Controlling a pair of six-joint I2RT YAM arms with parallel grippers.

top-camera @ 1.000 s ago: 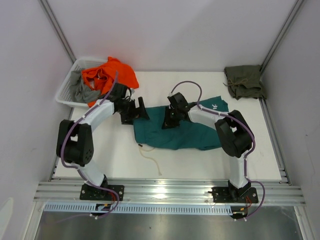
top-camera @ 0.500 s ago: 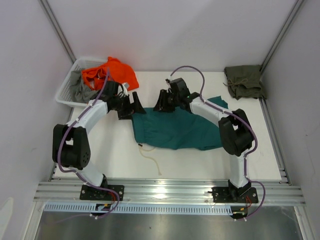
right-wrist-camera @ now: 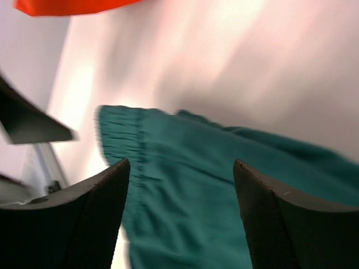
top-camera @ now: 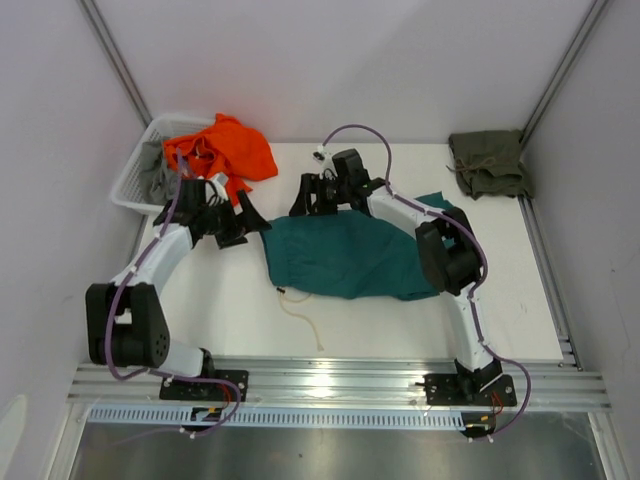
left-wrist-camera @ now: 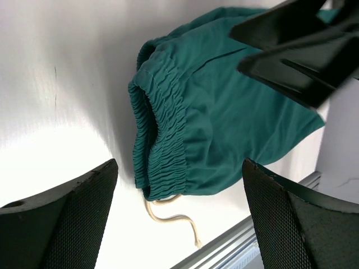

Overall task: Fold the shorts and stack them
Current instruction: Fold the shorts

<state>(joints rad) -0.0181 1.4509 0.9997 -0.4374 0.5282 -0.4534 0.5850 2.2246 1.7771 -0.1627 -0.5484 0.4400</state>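
The teal-green shorts (top-camera: 345, 258) lie folded flat at mid-table, elastic waistband (left-wrist-camera: 160, 140) to the left, and the off-white cord (top-camera: 303, 315) trails toward the near edge. The olive-green shorts (top-camera: 488, 163) sit folded at the back right corner. My left gripper (top-camera: 250, 222) hangs open just left of the waistband, with nothing between its fingers (left-wrist-camera: 61, 224). My right gripper (top-camera: 302, 204) is open above the teal pair's back left corner. Its fingers (right-wrist-camera: 294, 224) are wide apart and off the cloth (right-wrist-camera: 190, 185).
A white basket (top-camera: 135, 182) at the back left holds an orange garment (top-camera: 222, 148) and a grey cloth (top-camera: 165, 182). A metal rail (top-camera: 340, 380) runs along the near edge. Walls close in on both sides.
My right gripper has opened, let go of the teal shorts and risen toward the back left. My left arm has pulled away to the left. The shorts now lie flat.
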